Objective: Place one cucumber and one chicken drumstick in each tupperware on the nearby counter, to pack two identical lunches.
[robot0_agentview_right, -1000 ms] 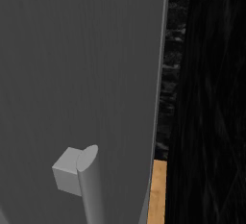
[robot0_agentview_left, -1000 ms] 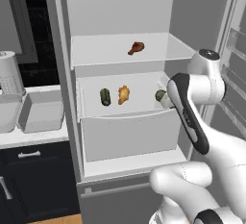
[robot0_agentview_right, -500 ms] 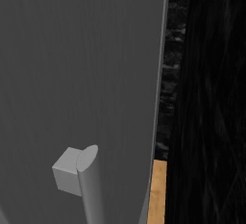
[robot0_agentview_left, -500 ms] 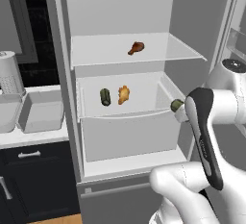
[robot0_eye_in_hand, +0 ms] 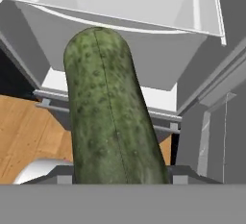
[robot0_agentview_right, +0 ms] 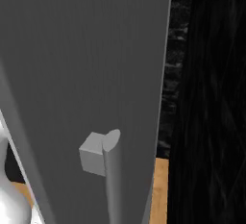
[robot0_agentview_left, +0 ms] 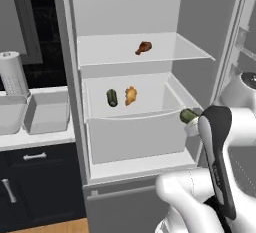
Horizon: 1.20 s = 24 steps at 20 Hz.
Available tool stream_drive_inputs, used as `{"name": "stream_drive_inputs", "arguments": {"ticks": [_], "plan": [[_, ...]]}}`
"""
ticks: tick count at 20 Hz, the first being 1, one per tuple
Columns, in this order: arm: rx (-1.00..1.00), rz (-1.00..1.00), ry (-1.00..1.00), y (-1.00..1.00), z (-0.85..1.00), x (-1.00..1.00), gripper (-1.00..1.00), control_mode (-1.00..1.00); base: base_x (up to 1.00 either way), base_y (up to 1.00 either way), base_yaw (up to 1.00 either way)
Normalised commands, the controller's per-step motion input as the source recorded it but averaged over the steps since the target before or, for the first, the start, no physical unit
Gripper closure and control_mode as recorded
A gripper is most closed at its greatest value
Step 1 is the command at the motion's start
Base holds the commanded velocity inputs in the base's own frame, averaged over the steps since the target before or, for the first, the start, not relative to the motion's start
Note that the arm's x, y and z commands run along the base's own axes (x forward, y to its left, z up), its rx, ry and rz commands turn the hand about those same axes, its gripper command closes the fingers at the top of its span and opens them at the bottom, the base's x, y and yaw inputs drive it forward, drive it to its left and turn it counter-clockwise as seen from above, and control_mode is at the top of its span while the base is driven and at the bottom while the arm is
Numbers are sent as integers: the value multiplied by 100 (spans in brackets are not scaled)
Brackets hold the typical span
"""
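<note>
My gripper [robot0_agentview_left: 195, 123] is shut on a dark green cucumber [robot0_agentview_left: 188, 115], held in front of the open fridge's right side, just outside the drawer. In the hand view this cucumber [robot0_eye_in_hand: 110, 112] rises large from the bottom between the fingertips. A second cucumber [robot0_agentview_left: 112, 97] and a chicken drumstick [robot0_agentview_left: 130, 95] lie in the fridge drawer. Another drumstick [robot0_agentview_left: 143, 47] rests on the glass shelf above. Two grey tupperware boxes [robot0_agentview_left: 47, 111] [robot0_agentview_left: 10, 118] stand on the white counter [robot0_agentview_left: 37, 139] at the left.
A paper towel roll [robot0_agentview_left: 12, 74] stands behind the boxes. The fridge drawer [robot0_agentview_left: 135, 137] is pushed in. The open fridge door [robot0_agentview_right: 72, 74] with its handle [robot0_agentview_right: 103, 163] stands close on the right. My arm's forearm [robot0_agentview_left: 217, 162] crosses the lower right.
The gripper has drawn back out of the drawer, right and down, with the cucumber in it. The items left in the fridge have not moved.
</note>
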Motion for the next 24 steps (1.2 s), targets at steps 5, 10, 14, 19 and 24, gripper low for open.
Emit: {"name": "stream_drive_inputs", "arguments": {"ticks": [5, 10, 14, 19, 24], "plan": [[0, 0, 0, 0, 0, 0, 100, 100, -50, 89, 0], [0, 0, 0, 0, 0, 0, 100, 100, -26, 100, 0], [0, 0, 0, 0, 0, 0, 100, 100, -9, 100, -4], [0, 0, 0, 0, 0, 0, 100, 100, 22, 99, -28], [0, 0, 0, 0, 0, 0, 100, 100, 64, 74, -22]]}}
